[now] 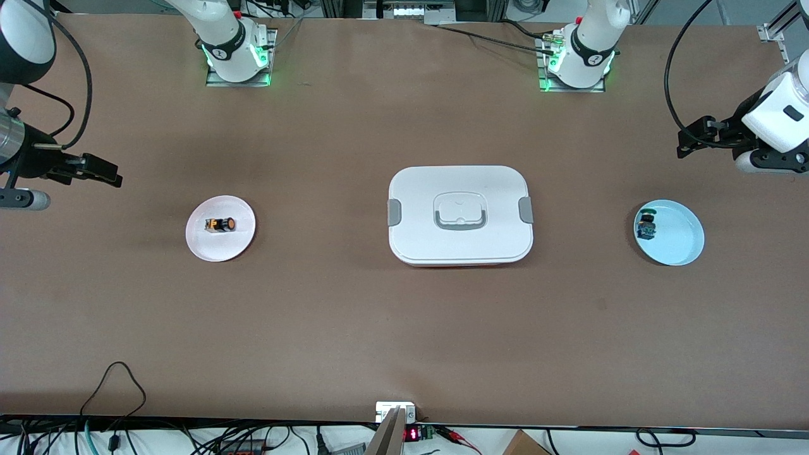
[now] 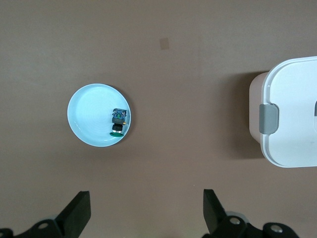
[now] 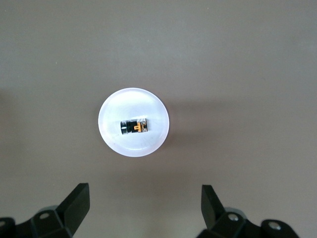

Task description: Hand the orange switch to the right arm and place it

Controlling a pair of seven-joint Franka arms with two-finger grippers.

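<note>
Brown tabletop shows me the orange switch (image 1: 220,224) lying on the pink plate (image 1: 237,248) at centre-left of the front view, matching a finished placement, with right gripper (image 3: 143,206) and left gripper (image 2: 147,210) both spread wide, holding nothing.

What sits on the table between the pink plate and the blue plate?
In the front view, a closed white lidded box sits between the pink plate and the blue plate; otherwise bare table.

Around the white, grey-latched box (image 1: 460,215) on the brown table (image 1: 404,328), an orange-and-black switch (image 1: 219,225) sits on a pale pink plate (image 1: 220,229), a green-capped one (image 1: 646,225) on light blue (image 1: 669,232).
</note>
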